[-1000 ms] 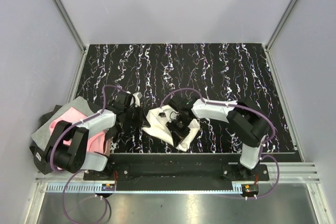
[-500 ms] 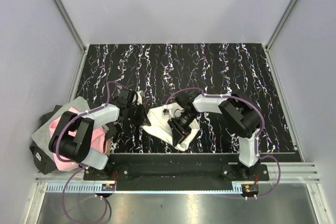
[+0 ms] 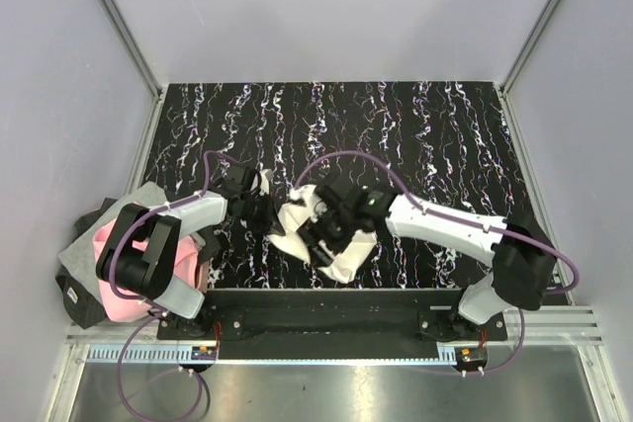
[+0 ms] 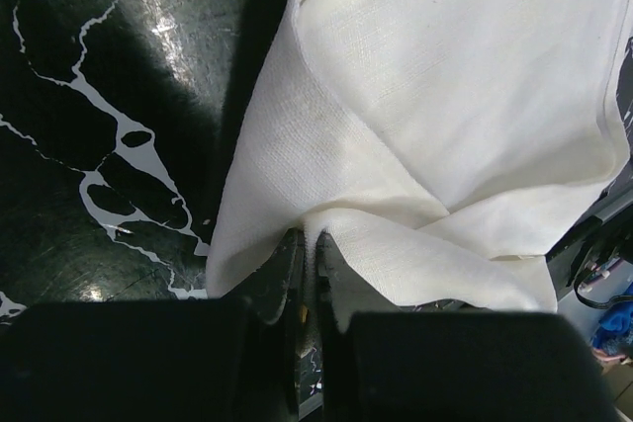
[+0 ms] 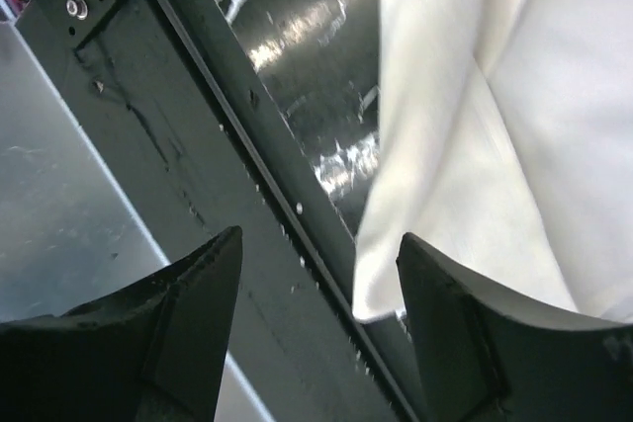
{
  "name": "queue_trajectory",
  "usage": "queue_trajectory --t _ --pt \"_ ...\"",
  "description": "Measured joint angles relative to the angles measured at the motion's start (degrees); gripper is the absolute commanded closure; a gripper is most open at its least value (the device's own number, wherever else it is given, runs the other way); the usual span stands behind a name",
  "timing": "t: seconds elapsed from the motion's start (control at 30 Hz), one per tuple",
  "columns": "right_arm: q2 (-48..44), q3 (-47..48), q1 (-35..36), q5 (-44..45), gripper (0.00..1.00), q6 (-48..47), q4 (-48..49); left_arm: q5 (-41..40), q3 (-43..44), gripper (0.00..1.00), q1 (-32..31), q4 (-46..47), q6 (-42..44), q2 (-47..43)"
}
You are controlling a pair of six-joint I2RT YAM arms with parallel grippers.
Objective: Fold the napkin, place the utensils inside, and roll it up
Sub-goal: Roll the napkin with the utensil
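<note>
At the near edge of the marbled table (image 3: 415,135), seen from the top camera, you have the napkin (image 3: 344,262) lying in a crumpled, partly folded heap between the two arms, its lower corner reaching toward the black rail (image 3: 336,318) that carries the arm bases. Left gripper (image 3: 263,211) sits low at the napkin's left edge, touching the cloth. Right gripper (image 3: 324,232) is over the middle of the heap, with the arm stretched in from the right. Pink and grey cloth (image 3: 97,239) lies well apart, off the table's left side and partly under the left arm. Left wrist view: the left gripper (image 4: 309,249) is clamped, its jaws pressed together on a fold of the napkin (image 4: 455,86) where two layers meet. From that pinch the cloth spreads up and to the right in broad cream folds, with the black-and-white table (image 4: 89,66) bare to the left. Right wrist view: the right gripper (image 5: 318,244) is spread wide, its dark fingers (image 5: 198,323) well apart and gripping nothing. It looks down on the napkin (image 5: 495,76) along the right of the frame; one cloth corner hangs over the rail (image 5: 198,145), just beside the right-hand finger. You cannot tell whether that finger touches the cloth.
</note>
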Motion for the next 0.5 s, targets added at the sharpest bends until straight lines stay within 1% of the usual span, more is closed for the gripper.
queue_trajectory --t 0.07,0.17,0.33,0.5 --pt "-0.48 0.17 5.16 6.19 0.25 0.66 3.67 0.22 0.0 0.97 0.04 0.04 0.0 0.15" --pt "1.79 0.42 8.85 13.86 0.24 0.57 7.91 0.42 0.0 0.98 0.04 0.04 -0.02 0.17" --pt "11.34 3.32 11.96 22.97 0.25 -2.1 12.92 0.44 0.09 0.98 0.04 -0.02 0.0 0.17" --pt "16.76 3.5 13.09 27.87 0.26 -5.25 14.93 0.44 0.09 0.98 0.04 -0.02 0.0 0.17"
